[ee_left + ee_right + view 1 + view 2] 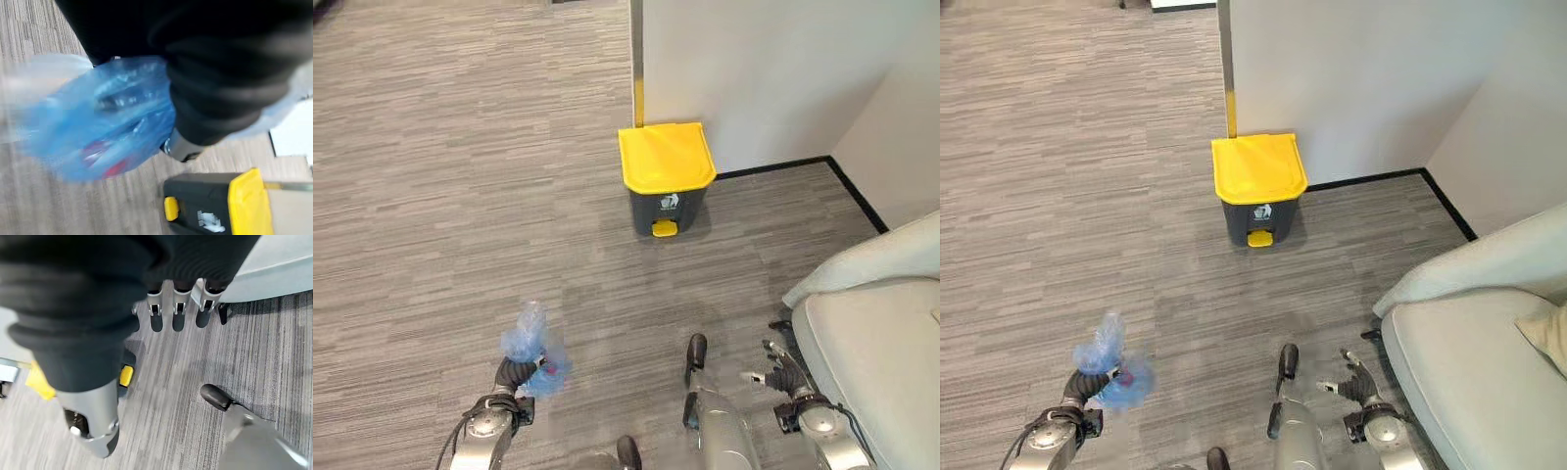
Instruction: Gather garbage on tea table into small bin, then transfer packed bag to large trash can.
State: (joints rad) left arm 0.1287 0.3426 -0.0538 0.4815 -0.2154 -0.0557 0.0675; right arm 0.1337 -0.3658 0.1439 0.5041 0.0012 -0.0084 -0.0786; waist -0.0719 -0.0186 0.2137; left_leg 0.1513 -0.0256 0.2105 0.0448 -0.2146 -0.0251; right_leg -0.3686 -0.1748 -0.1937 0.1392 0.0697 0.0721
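Observation:
My left hand (514, 374) is low at the left, shut on the neck of a packed blue plastic bag (529, 348) that bulges above and beside it. The left wrist view shows the blue bag (107, 122) close up, with something red inside. The large trash can (668, 181), dark grey with a yellow lid and a yellow pedal, stands shut against the white wall ahead, well apart from the bag. It also appears past the bag in the left wrist view as the trash can (220, 205). My right hand (781, 367) hangs low at the right, open and holding nothing, its fingers (176, 308) straight.
A pale sofa (881, 333) fills the lower right, close beside my right hand. White walls (754, 69) with a black skirting board form a corner behind and right of the can. Grey striped carpet (460, 196) stretches between me and the can.

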